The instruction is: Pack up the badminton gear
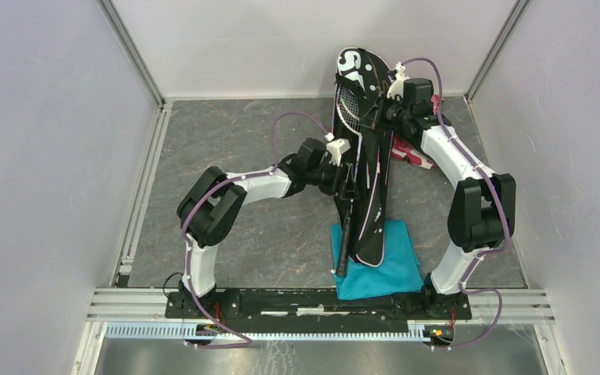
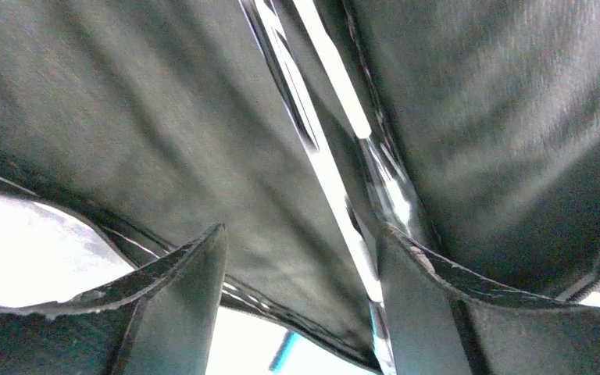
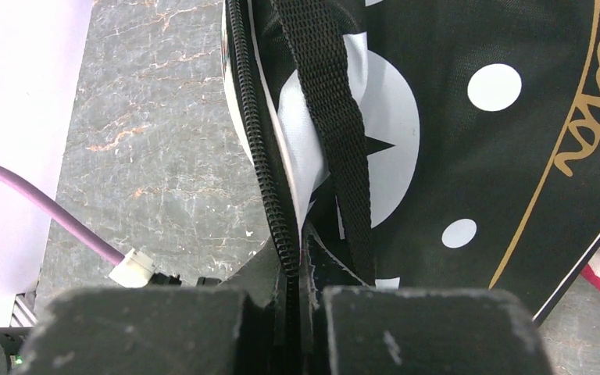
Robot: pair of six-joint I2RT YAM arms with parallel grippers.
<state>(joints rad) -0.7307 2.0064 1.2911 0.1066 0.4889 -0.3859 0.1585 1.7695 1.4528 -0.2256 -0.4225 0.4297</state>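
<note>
The black "SPORT" racquet bag (image 1: 371,211) runs from the back wall down onto the teal cloth, its top end raised. My right gripper (image 1: 388,100) is shut on the bag's zipper edge (image 3: 285,234), beside the black strap (image 3: 328,94). A silver racquet head (image 1: 349,105) shows in the bag's open left side, and its black handle (image 1: 343,254) sticks out at the bottom. My left gripper (image 1: 351,178) stands open at the bag's left edge. In the left wrist view its fingers (image 2: 180,312) straddle black bag fabric (image 2: 164,117) and the shiny racquet shaft (image 2: 324,160), gripping neither.
A teal square cloth (image 1: 394,273) lies under the bag's lower end near the front edge. Pink camouflage fabric (image 1: 411,154) lies right of the bag under the right arm. Grey walls close off the left, right and back sides.
</note>
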